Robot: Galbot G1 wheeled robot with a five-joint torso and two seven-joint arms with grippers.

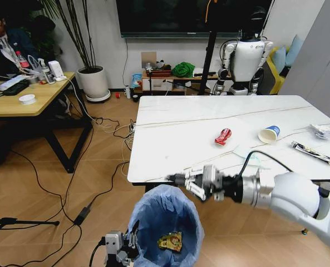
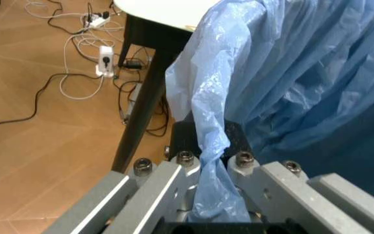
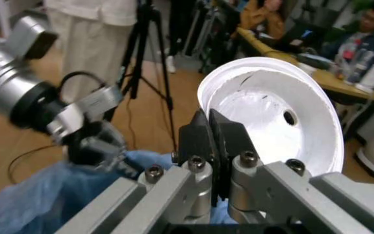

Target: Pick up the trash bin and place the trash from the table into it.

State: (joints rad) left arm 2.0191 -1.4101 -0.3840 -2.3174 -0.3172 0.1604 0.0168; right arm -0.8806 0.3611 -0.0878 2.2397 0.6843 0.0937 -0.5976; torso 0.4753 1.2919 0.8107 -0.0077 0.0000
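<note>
The trash bin (image 1: 166,217), lined with a crinkled light-blue bag (image 2: 291,73), is held up off the floor just in front of the table (image 1: 176,139). My left gripper (image 1: 120,247) is shut on a fold of the bag's rim (image 2: 212,146). A yellow wrapper (image 1: 170,241) lies inside the bin. My right gripper (image 1: 193,183) hovers over the bin's far rim, shut on the edge of a white disc (image 3: 271,107). On the table lie a crushed red can (image 1: 223,136), a blue-and-white paper cup (image 1: 269,134), a pale mask (image 1: 249,159), crumpled white paper (image 1: 322,130) and a long dark wrapper (image 1: 314,153).
Cables and a power strip (image 2: 105,58) trail across the wooden floor to the left of the black table leg (image 2: 144,97). A light wooden desk (image 1: 20,100) stands at far left. A white robot (image 1: 245,58) and a tripod (image 1: 209,61) stand behind the table.
</note>
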